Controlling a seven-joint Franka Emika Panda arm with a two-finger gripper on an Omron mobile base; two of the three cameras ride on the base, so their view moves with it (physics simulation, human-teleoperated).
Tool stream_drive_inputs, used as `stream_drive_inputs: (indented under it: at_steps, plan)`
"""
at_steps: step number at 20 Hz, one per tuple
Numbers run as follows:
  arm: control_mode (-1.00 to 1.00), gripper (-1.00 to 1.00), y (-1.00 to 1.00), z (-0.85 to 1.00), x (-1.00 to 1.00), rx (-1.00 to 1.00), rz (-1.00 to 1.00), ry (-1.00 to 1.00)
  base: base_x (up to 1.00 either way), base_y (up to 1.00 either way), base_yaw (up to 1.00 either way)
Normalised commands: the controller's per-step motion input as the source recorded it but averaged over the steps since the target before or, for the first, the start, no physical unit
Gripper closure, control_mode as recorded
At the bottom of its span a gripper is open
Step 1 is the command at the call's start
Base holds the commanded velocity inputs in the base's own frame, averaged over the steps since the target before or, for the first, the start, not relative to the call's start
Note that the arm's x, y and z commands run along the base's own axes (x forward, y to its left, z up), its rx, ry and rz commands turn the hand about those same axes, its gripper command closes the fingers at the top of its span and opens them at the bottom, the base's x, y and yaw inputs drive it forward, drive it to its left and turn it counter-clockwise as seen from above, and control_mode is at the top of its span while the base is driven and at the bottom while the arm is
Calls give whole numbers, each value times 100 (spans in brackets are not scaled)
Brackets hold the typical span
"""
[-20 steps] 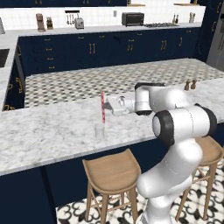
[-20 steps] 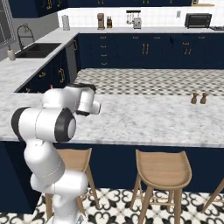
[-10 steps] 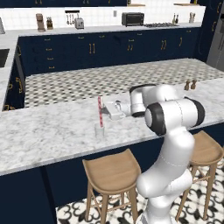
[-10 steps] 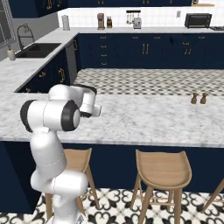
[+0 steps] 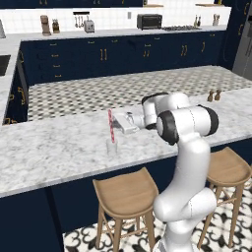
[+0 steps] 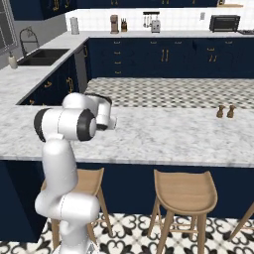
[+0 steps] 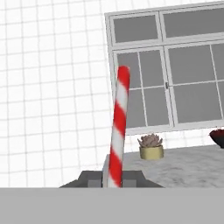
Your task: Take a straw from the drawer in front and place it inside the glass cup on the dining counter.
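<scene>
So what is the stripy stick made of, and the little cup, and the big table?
The straw looks like smooth paper or plastic: matte red and white stripes, no shine. The glass cup seems clear glass, since the marble shows through it. The dining counter looks like polished marble: white-grey with darker veins. All rendered, so only a guess.

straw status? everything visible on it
The thin red-and-white striped straw is a straight, rigid-looking stick, plastic or paper by its look. It stands nearly upright, slightly tilted in the hand view. The shut two-finger gripper clamps it around the middle from the side. Its bottom end sits at or just inside the small clear glass cup on the white-grey marble dining counter; how deep, I cannot tell.
</scene>
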Motion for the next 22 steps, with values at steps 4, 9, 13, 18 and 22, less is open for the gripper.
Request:
stream_drive_inputs:
  at_steps: [4,9,13,18,22]
  plan:
    - [-100,100,5,-2,31,0,8,-10,0,0,0]
    - [-100,100,8,-8,8,0,8,-13,0,0,0]
    - [-100,100,9,-1,-14,0,8,-14,0,0,0]
    - [-100,100,0,0,-8,0,6,-20,0,0,0]
    - [-100,100,0,0,-16,0,4,-20,0,0,0]
